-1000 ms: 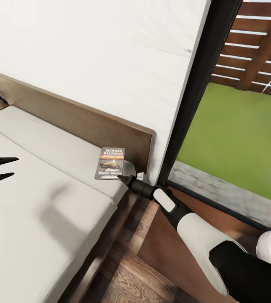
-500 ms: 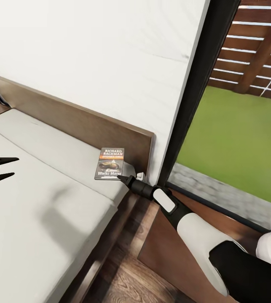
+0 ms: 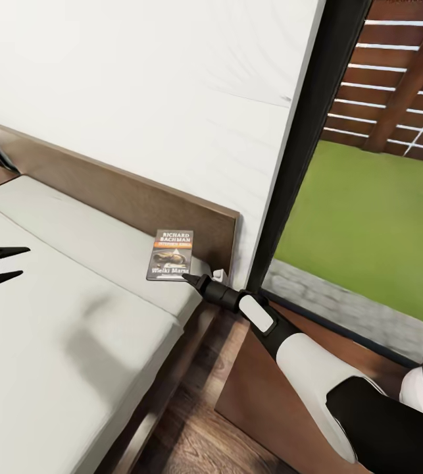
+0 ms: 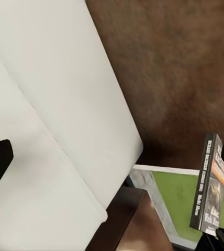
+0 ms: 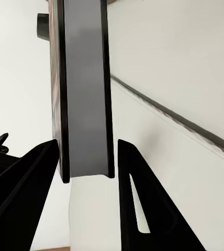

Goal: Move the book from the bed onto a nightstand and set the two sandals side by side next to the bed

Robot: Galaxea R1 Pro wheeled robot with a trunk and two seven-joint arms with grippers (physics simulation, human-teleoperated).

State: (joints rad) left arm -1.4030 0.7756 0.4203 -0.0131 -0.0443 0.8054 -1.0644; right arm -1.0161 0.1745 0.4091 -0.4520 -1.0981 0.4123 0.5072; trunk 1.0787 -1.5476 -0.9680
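The book, a dark paperback with white "RICHARD BACHMAN" lettering, stands tilted just above the bed's light-grey mattress, close to the headboard. My right gripper is shut on its lower corner. In the right wrist view the book's edge sits between both black fingers. It also appears tilted, its cover showing, in the left wrist view. My left gripper hovers open over the mattress, far left of the book, holding nothing. The sandals are out of view.
A dark-brown nightstand top lies under my right arm, between the bed and the black-framed window. Wood-plank floor runs along the bed's side. Grass and a slatted fence lie beyond the glass.
The whole head picture has shifted slightly, so the camera moved. The book stays in my right gripper at the same spot, and the left gripper has not moved.
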